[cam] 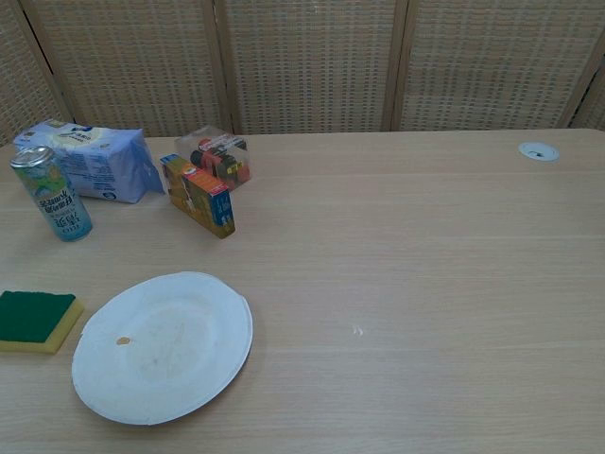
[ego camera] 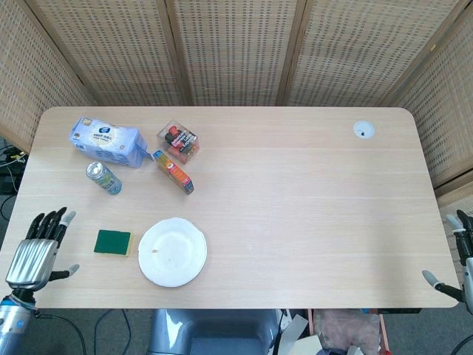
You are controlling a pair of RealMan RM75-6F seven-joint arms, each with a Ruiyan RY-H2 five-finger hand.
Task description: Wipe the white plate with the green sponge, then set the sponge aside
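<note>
Nothing of the task appeared done. The green sponge [ego camera: 112, 242] lay flat on the worktop [ego camera: 295, 207] in the lower left of the head view, just beside the white plate [ego camera: 172, 251], which carried a small brown speck and faint smears. The left hand [ego camera: 35, 254] hovered at the lower-left edge, fingers apart, holding nothing. The right hand [ego camera: 457, 259] sat at the lower-right edge, mostly cut off, seemingly spread and empty. Grasping, wiping and setting aside all remained.
</note>
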